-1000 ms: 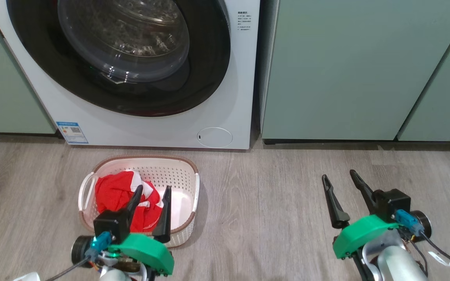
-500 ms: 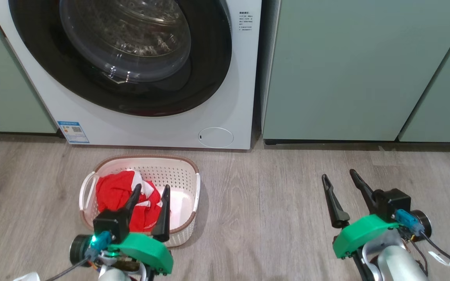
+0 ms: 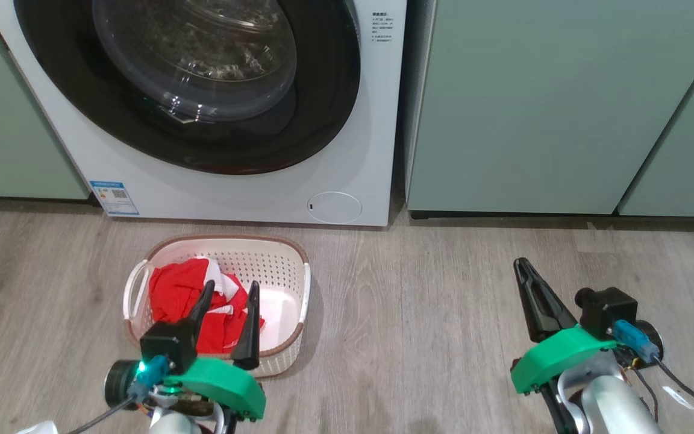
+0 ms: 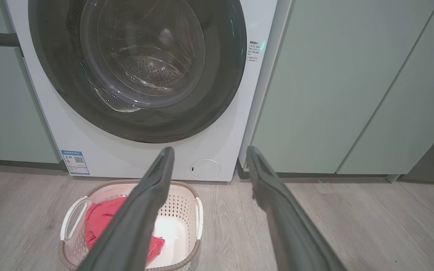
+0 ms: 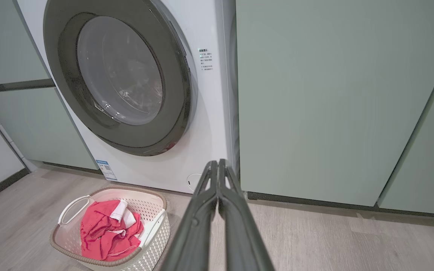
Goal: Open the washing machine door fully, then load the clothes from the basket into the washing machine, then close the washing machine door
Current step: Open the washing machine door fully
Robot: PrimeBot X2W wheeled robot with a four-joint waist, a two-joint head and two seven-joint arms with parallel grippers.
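A pale wood-look floor (image 3: 419, 301) runs up to a wall of pale green cabinets (image 3: 540, 108), with the washing machine (image 3: 377, 120) set among them at the far left of the scene.

Its front carries a small blue label (image 3: 113, 197) low on the left and a small round white flap (image 3: 335, 207) low on the right. The washing machine door (image 3: 323, 120) appears to lie shut against the front, its black rim around the clear bowl.

On the floor just in front of the machine stands the basket (image 3: 226, 239), and the clothes (image 3: 172, 295) lie heaped in its left half; its right half is bare.

The left gripper (image 3: 232, 284) hangs on the near side of the basket, fingers spread wide and holding nothing. Well to the right, in front of the cabinets, the right gripper (image 3: 523, 265) has its fingers pressed together on nothing.

As I judge it, the task has hardly begun: the door is not yet opened, the clothes are not yet loaded, and closing the door comes after that. All three steps are left.

Counted: one washing machine, one door, one basket with two loop handles, one red heap (how many garments it holds I cannot tell), and two grippers.
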